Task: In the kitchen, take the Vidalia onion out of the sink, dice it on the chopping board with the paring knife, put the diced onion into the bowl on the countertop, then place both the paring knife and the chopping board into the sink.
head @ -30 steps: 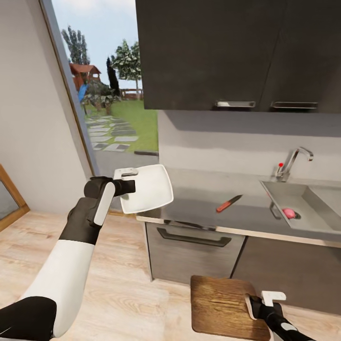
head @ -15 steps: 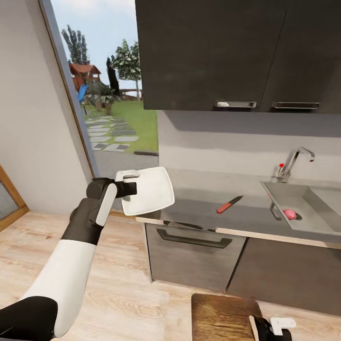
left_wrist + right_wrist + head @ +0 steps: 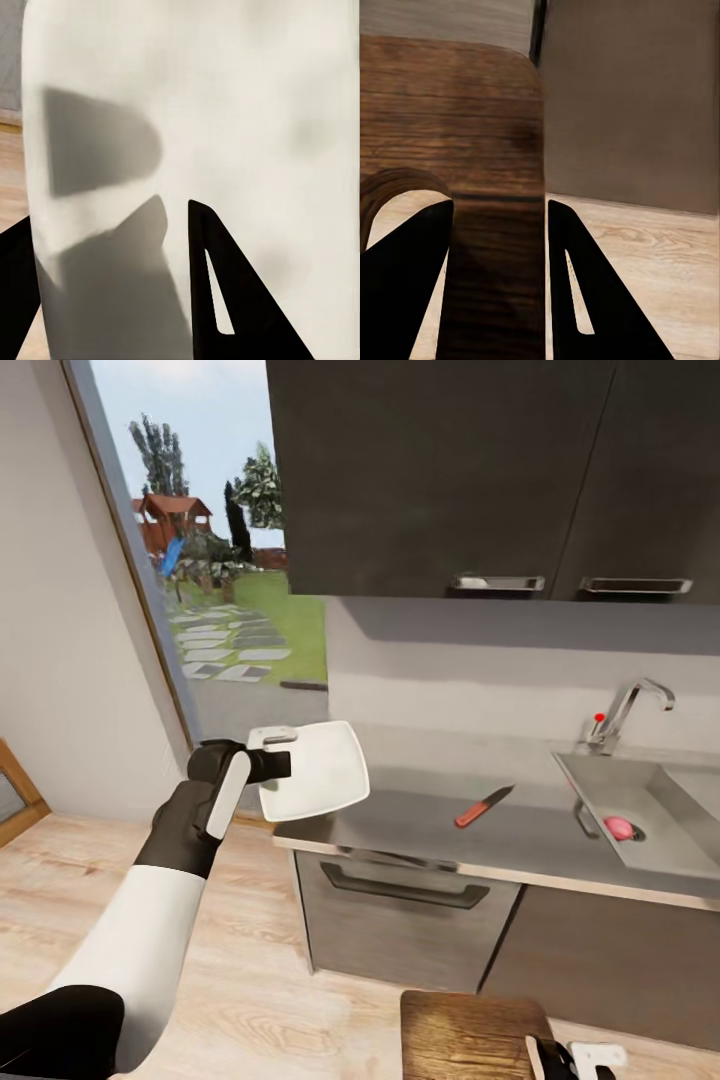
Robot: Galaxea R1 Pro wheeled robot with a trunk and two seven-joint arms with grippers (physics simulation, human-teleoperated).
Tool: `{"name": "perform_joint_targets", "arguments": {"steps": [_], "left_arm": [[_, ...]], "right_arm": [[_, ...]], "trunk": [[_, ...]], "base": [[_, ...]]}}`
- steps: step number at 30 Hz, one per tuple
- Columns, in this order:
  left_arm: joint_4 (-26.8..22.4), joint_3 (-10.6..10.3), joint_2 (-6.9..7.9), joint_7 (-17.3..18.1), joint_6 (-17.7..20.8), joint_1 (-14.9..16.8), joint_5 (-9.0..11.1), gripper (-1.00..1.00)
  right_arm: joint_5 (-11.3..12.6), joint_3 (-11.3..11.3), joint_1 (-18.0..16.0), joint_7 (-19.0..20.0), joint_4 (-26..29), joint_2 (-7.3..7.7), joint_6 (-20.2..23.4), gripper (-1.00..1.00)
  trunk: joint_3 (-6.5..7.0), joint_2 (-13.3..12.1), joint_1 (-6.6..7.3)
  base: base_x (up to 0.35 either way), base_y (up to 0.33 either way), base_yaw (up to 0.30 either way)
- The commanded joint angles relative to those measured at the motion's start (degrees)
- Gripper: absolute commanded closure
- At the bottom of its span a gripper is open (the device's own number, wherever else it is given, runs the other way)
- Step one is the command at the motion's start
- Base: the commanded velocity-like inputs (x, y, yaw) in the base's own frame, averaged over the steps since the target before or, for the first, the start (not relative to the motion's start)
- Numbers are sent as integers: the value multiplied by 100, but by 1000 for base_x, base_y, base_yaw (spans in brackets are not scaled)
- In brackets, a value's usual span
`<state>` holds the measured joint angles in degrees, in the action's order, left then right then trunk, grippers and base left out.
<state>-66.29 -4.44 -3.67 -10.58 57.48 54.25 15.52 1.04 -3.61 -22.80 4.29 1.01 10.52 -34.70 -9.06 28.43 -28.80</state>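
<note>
My left gripper is shut on the rim of the white bowl, holding it tilted in the air just past the left end of the grey countertop. Up close, the bowl spans the space between the dark fingers. The red-handled paring knife lies on the countertop. The pinkish Vidalia onion rests in the steel sink. Low in front of the cabinets, my right gripper is shut on the edge of the brown chopping board; the board sits between its fingers.
A chrome tap with a red knob stands behind the sink. Dark wall cabinets hang above the countertop, and a drawer front with a dark handle sits below it. A tall window and wooden floor lie to the left.
The head view has shifted slightly, so the counter sits a bit differently. The right gripper with the chopping board has sunk lower in the picture. The left gripper still holds the bowl in much the same place.
</note>
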Motion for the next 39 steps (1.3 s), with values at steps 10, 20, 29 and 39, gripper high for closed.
{"name": "perform_joint_targets", "arguments": {"steps": [10,20,29,39], "left_arm": [[142,-19,-71,-58,17,6,65,100],[249,-13,-72,-52,9,6,65,100],[657,-2,-54,-58,9,6,65,100],[895,-12,-54,-56,9,6,65,100]], "right_arm": [[39,-72,-4,-180,-4,-2,16,100],[89,-87,-5,-486,-4,-95,150,100],[92,-88,-2,-498,-13,-124,195,100],[91,-88,3,-490,-10,-129,200,100]], "trunk": [[-10,10,-6],[-10,10,-6],[-10,10,-6],[-10,10,-6]], "base": [[202,-164,0],[13,-11,0],[123,0,0],[15,0,0]]}}
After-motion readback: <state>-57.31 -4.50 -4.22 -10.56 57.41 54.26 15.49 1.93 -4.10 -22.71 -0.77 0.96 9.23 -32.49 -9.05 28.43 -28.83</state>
